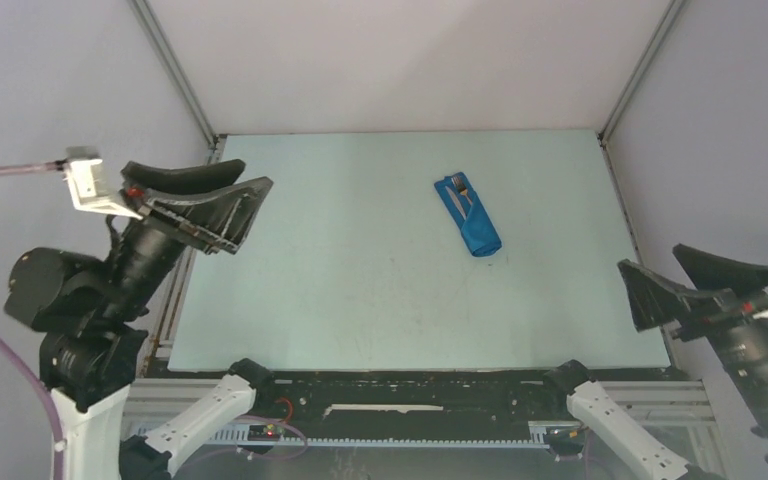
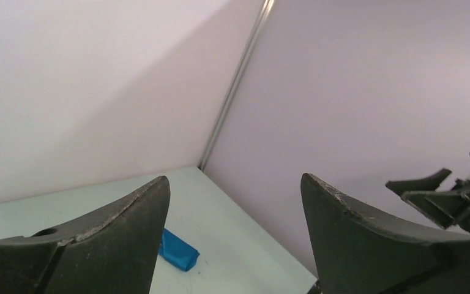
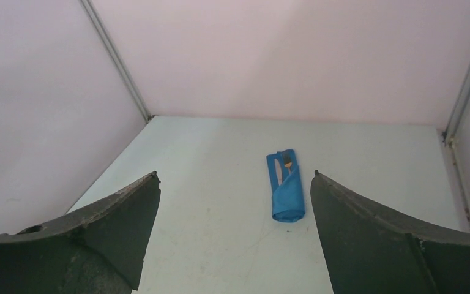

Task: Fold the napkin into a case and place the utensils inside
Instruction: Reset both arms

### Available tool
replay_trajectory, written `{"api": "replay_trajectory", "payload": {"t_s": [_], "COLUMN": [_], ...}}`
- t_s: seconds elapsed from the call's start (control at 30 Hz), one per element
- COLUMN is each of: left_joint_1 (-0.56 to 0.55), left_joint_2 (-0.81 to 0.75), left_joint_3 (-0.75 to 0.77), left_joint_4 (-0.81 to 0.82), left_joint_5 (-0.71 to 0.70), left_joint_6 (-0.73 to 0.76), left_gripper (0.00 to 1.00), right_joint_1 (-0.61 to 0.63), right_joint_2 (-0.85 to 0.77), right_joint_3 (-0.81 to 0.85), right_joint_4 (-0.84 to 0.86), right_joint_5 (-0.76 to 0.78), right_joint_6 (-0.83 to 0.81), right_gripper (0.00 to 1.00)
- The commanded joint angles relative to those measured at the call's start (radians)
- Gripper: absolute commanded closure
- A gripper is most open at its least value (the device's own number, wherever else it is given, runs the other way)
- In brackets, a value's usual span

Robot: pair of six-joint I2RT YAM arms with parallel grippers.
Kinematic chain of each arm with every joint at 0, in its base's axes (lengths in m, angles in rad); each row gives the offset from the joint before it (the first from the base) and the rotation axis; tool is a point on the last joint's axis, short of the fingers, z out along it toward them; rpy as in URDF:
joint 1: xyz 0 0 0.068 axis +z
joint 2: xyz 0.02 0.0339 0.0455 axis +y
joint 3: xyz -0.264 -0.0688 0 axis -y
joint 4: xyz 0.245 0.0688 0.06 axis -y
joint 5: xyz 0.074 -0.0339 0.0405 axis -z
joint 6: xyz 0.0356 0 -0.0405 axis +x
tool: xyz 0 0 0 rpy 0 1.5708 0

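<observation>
Found left gripper (image 1: 240, 200) raised off the table (image 1: 360, 300) at its left edge. Noted jaws spread wide, clasping nothing. Confirmed from its wrist camera: only wall, table and one end of the case between the fingers (image 2: 116, 233).

Found right gripper (image 1: 650, 258) raised at the table's right edge. Noted jaws released and wide as well, with nothing held.

Located case (image 3: 287, 196) straight ahead of the right gripper, well apart from it, flat on the table. Seen in the gap between its two fingers, nearer the one on the view's right. Recorded closed, folded end toward that gripper and open end away from it.

Spotted knife (image 3: 278, 173) and fork (image 3: 288, 162) tucked inside the case, side by side, with tops showing at the open end and the knife left of the fork as seen from the right gripper.

Placed case well apart from the left gripper too, ahead and across the table. Caught only one blue end in the left wrist view, just beside the lower-left finger, with the rest hidden behind it.
</observation>
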Motion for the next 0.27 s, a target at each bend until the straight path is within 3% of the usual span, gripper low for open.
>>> {"api": "replay_trajectory", "payload": {"t_s": [0.0, 0.23], "left_joint_1": [0.0, 0.0], "left_joint_2": [-0.016, -0.078], "left_joint_3": [0.035, 0.057], "left_joint_4": [-0.025, -0.029], "left_joint_5": [-0.099, -0.172], "left_joint_6": [0.012, 0.052], "left_gripper": [0.14, 0.14], "right_joint_1": [0.004, -0.002], "right_joint_2": [-0.04, -0.09], "right_joint_3": [0.0, -0.028], "right_joint_4": [0.01, 0.077], "right_joint_5": [0.045, 0.036], "right_joint_6": [-0.053, -0.093], "right_gripper": [0.0, 0.0]}}
